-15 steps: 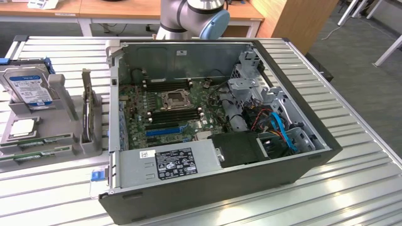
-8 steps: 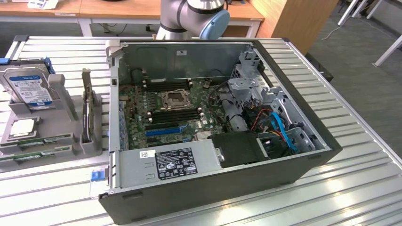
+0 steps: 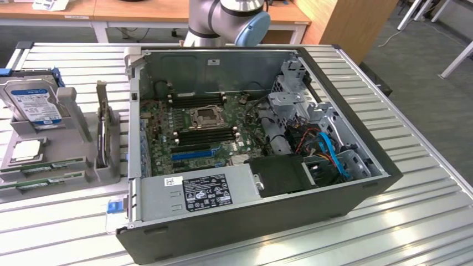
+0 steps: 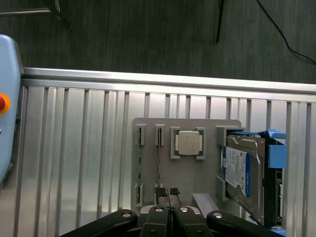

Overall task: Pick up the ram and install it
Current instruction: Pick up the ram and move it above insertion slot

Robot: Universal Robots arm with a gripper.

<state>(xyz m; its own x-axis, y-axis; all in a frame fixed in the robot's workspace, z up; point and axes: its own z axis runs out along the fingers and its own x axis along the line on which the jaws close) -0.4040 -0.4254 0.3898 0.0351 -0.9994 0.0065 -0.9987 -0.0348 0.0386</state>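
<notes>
Bright, even light; glare streaks on table slats

Your arm stands at the top of the exterior view, a blue-capped joint showing. Your gripper faces down, its two thin black fingers closed together.

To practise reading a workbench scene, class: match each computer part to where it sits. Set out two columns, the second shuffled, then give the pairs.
Parts
1. hard drive
2. processor
3. ram stick
4. power supply

Places
A. inside the open case, at a corner, with labels on top
B. flat in a square recess of the grey holder
C. standing on edge in the holder
D. lying in a long narrow slot of the holder

Pairs: 1-C, 2-B, 3-D, 4-A
</notes>
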